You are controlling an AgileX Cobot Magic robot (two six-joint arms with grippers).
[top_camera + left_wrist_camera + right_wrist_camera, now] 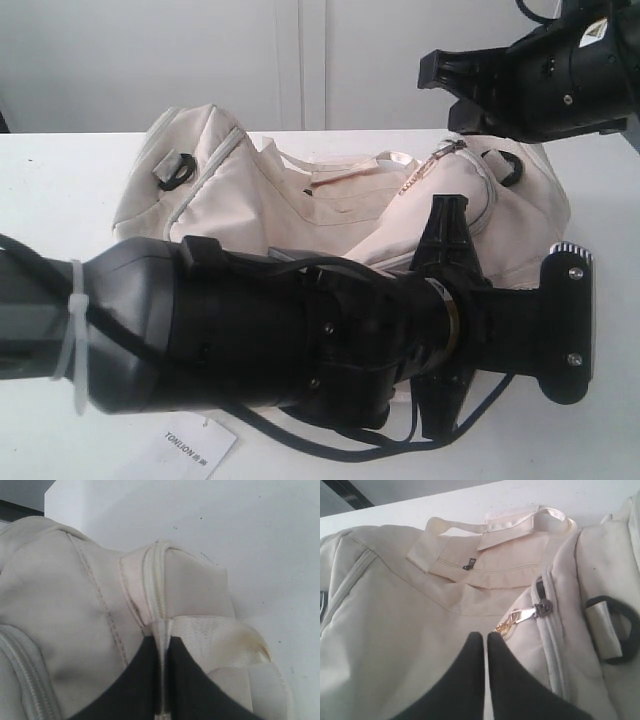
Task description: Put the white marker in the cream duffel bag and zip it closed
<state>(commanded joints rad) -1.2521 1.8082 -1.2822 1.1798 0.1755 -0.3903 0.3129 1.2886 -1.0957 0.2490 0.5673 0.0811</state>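
Left claw (161, 642): clenched on strap handle (225, 635)
Right claw (485, 637): pinched together, empty, beside zip pull (527, 614) at centre right
White marker: not visible
Cream duffel bag (330, 190): cannot tell if zipped

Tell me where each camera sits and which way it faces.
Exterior: off the arms, looking across the left arm at the cream duffel bag; right arm upper right.
Left wrist: on the left arm, facing the bag's end past its left pincer, shut on the strap handle.
Right wrist: on the right arm, looking down past the shut right pincer at the zipper pull.
Shared: exterior and right wrist views both show that pull.
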